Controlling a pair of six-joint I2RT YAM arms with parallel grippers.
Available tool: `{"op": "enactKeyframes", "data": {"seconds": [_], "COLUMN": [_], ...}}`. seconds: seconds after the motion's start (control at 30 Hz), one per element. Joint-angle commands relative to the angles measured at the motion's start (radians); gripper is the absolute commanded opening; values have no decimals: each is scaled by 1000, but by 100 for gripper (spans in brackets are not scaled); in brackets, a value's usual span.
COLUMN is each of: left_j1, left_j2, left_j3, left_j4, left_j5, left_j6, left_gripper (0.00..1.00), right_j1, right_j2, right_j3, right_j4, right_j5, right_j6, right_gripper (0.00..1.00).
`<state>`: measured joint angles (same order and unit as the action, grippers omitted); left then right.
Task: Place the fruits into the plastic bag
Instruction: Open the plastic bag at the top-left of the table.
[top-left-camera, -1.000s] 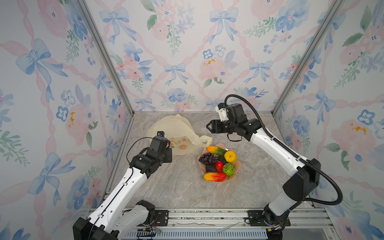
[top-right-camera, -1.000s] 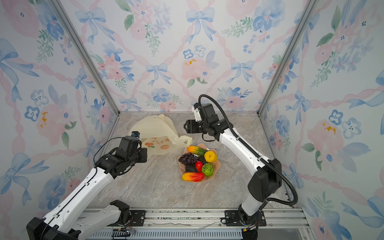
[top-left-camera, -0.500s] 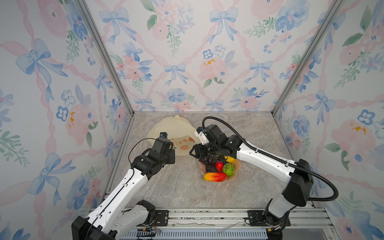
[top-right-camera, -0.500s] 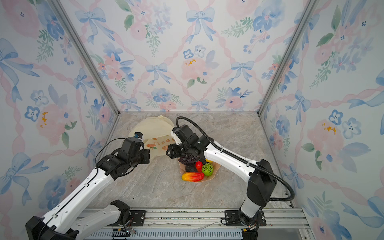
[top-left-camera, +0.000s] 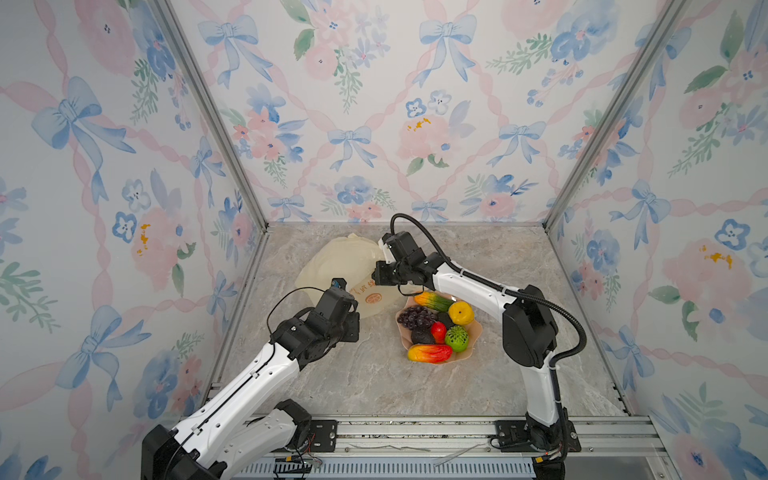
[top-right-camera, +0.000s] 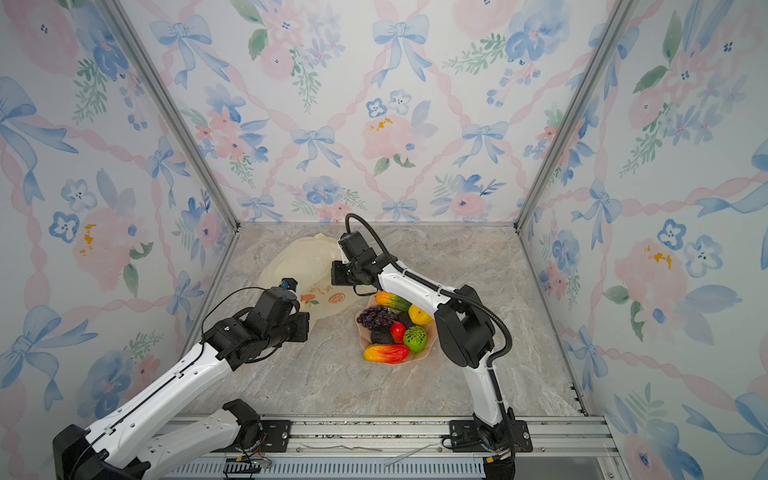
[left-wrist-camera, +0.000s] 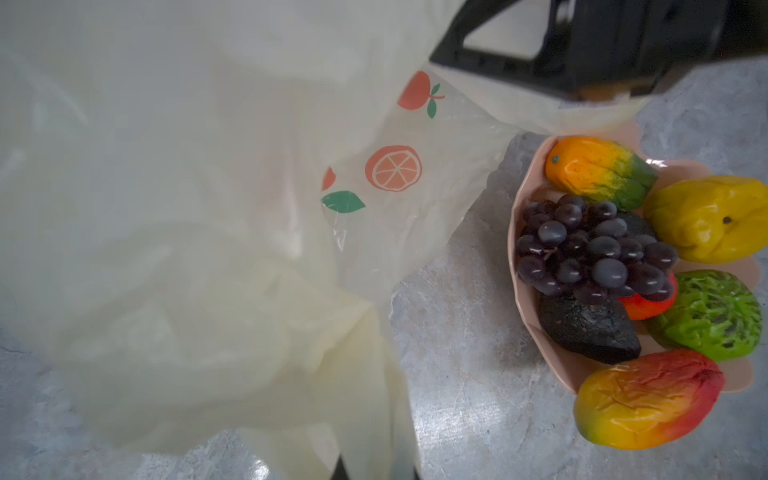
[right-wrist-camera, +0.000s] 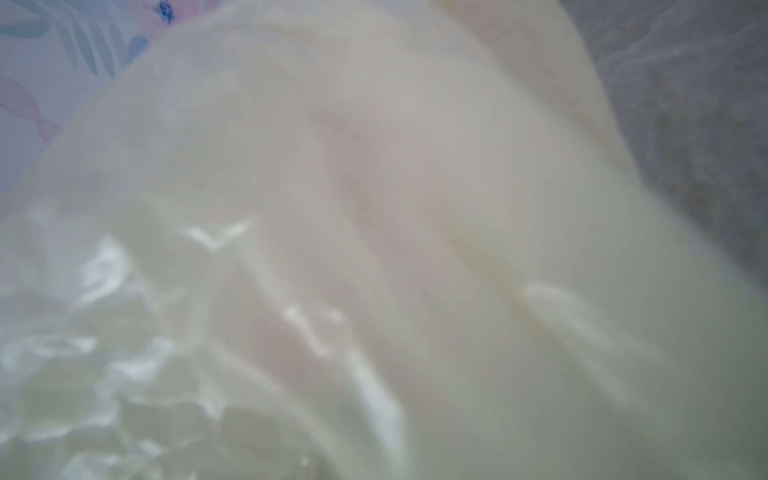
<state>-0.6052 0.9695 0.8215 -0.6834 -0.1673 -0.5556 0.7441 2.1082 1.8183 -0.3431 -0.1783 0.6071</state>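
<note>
Right arm stretched low toward ten o'clock, right gripper (top-left-camera: 377, 276) clenched on the plastic bag (top-left-camera: 340, 264); bent left arm's left gripper (top-left-camera: 352, 328) pinches its six o'clock edge.

The plastic bag (left-wrist-camera: 208, 249) is thin, crinkly translucent film with shiny creases. At its four o'clock, the grape bunch (left-wrist-camera: 594, 249) gleams glossy, the avocado (left-wrist-camera: 590, 332) looks matt and rough, and the dish (left-wrist-camera: 513, 266) is smooth, probably plastic. The tabletop (left-wrist-camera: 457, 374) looks like veined stone.
</note>
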Motion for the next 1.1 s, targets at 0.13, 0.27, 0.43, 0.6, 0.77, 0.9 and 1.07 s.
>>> {"op": "enactKeyframes", "data": {"seconds": [0.13,0.27,0.43,0.6,0.77,0.9,1.07], "left_j1": [-54,-69,-86,-101,-122,-142,-156], "left_j2": [36,67,84,97,117,131,136], "left_j3": [-18,-1,5,8,13,16,19], "left_j4": [-8,-6,-5,11,15,16,18], "left_j5": [-40,-48,-42,-30,-31,-37,-41], "left_j6": [-64,-66,-78,-93,-102,-111,-118], "left_gripper": [0,0,0,0,0,0,0], "right_j1": [-33,-35,-30,-25,-15,-5,-5], "right_j2": [16,-26,-119,-231,-367,-506,-674], "right_j3": [92,55,-41,-178,-298,-396,-464], "right_j4": [12,0,-28,-48,-92,-129,-272], "right_j5": [-7,-39,-67,-99,-116,-131,-50], "right_j6": [-13,-32,-47,-38,-43,-46,-102], "right_gripper": [14,24,36,42,48,56,66]}}
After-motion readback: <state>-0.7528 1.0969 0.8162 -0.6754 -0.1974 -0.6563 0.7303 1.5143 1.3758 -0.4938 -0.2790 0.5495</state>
